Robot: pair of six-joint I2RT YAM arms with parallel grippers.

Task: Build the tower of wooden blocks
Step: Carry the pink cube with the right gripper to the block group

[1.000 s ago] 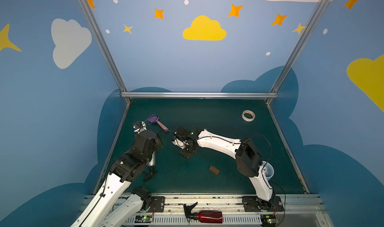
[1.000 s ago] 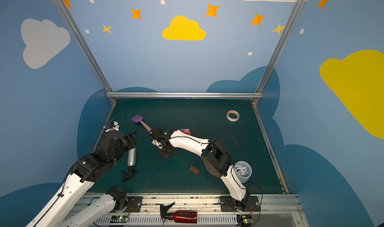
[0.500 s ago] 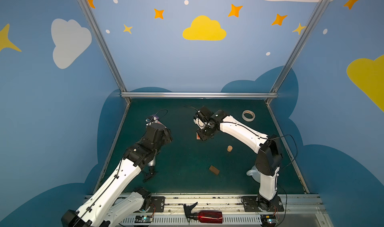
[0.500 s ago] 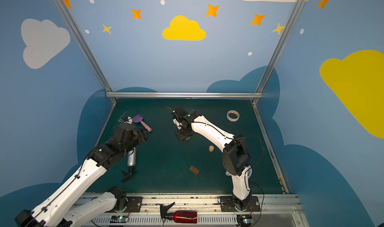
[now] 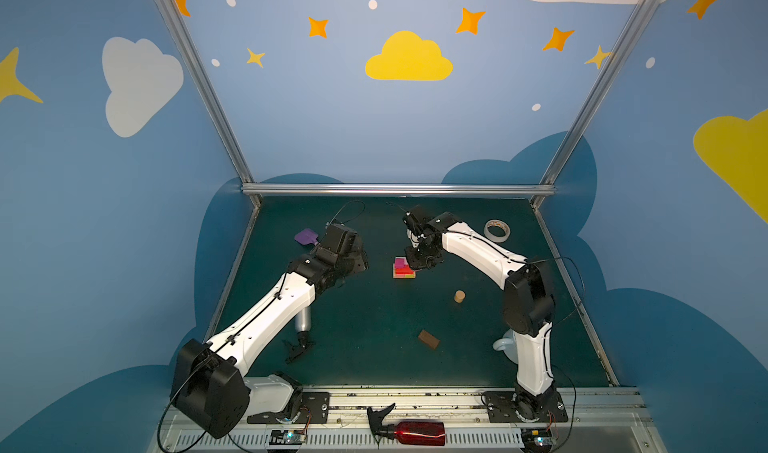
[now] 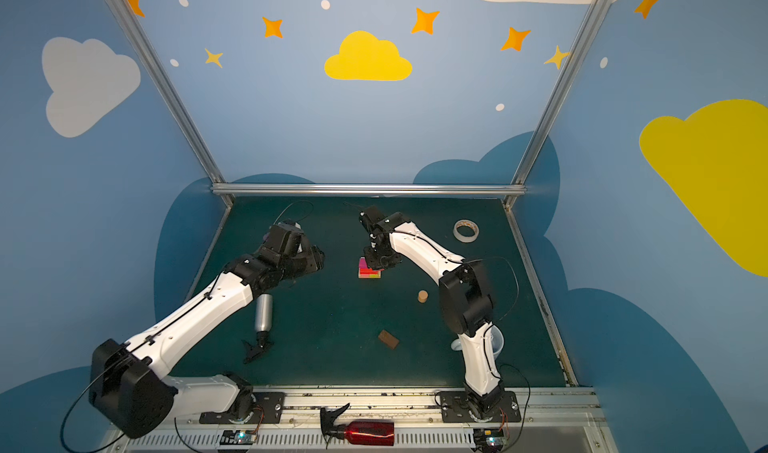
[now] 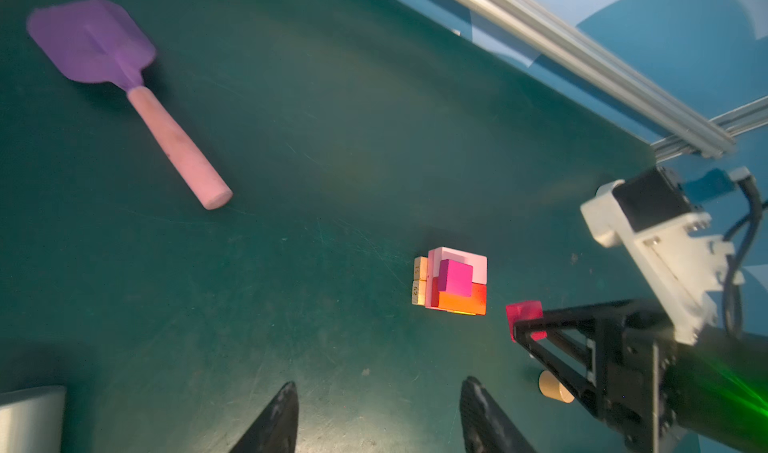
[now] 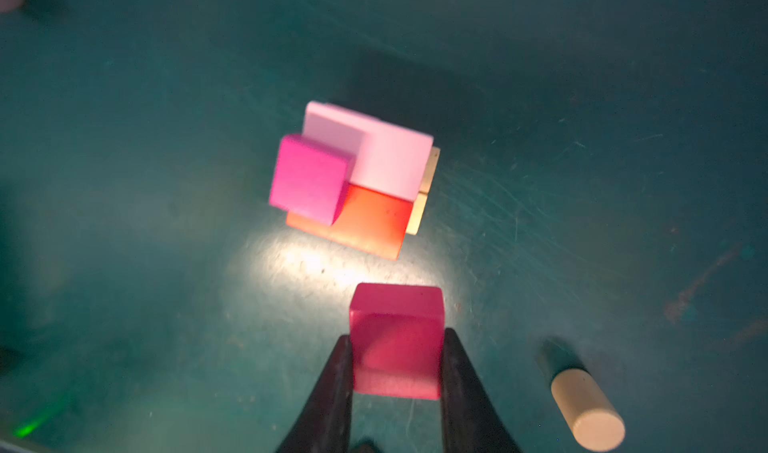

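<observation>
Purple spatula (image 7: 91, 44), tape roll (image 5: 497, 230), silver bottle (image 6: 263, 311), perhaps a mug (image 5: 503, 344)

Table surface (image 7: 291, 181): dark green, matt, finely scratched. Tower (image 8: 365, 172): painted wood, satin finish. Tan base blocks (image 8: 424, 193): unpainted. Cylinder (image 8: 588, 405): bare smooth wood. Frame rail (image 5: 395, 189): brushed metal. Red bottle (image 5: 419, 432): glossy metallic.

Top views high, front, looking down; wrist views close, share tower (image 7: 453, 282).

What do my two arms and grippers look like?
The left arm and right arm have white shells, black joint housings and thin black cables. The left gripper and right gripper have slim black tapering jaws. A white camera bracket sits at the right wrist.
</observation>
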